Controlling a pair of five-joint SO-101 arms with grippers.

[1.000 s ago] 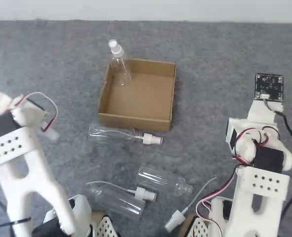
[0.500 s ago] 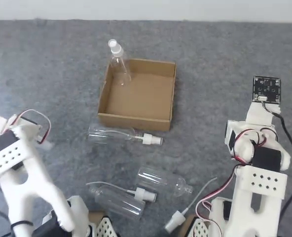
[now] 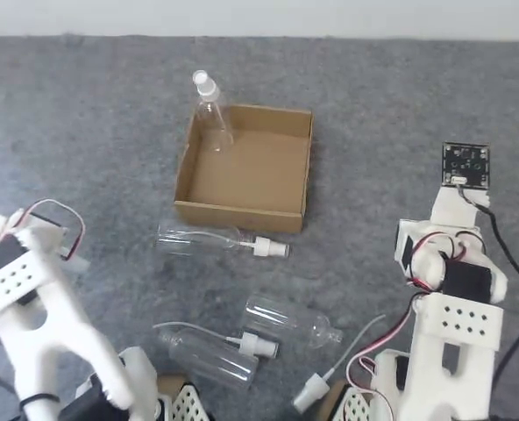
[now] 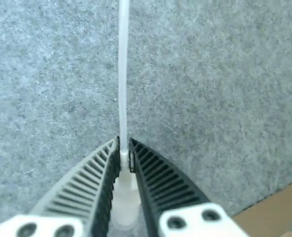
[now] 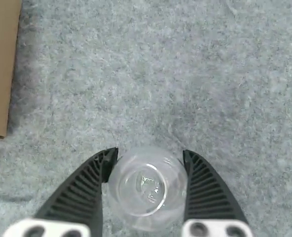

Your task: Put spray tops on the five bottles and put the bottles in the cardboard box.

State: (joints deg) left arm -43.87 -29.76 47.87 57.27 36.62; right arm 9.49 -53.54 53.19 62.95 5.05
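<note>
My left gripper (image 4: 125, 148), pinching a spray top (image 4: 122, 98), has pulled away from the cardboard box (image 3: 240, 213); my right gripper (image 5: 149, 152), clasping a bottle (image 5: 145, 185), seemingly nears the box, ready for capping.

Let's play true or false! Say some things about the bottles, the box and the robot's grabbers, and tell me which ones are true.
1. A capped bottle stands upright at the far left corner of the cardboard box. True.
2. The left gripper is empty. False: it is shut on a spray top, whose tube sticks out ahead.
3. The right gripper holds a clear bottle. True.
4. Every lying bottle has its top on. False: a capless bottle lies on the carpet.
</note>
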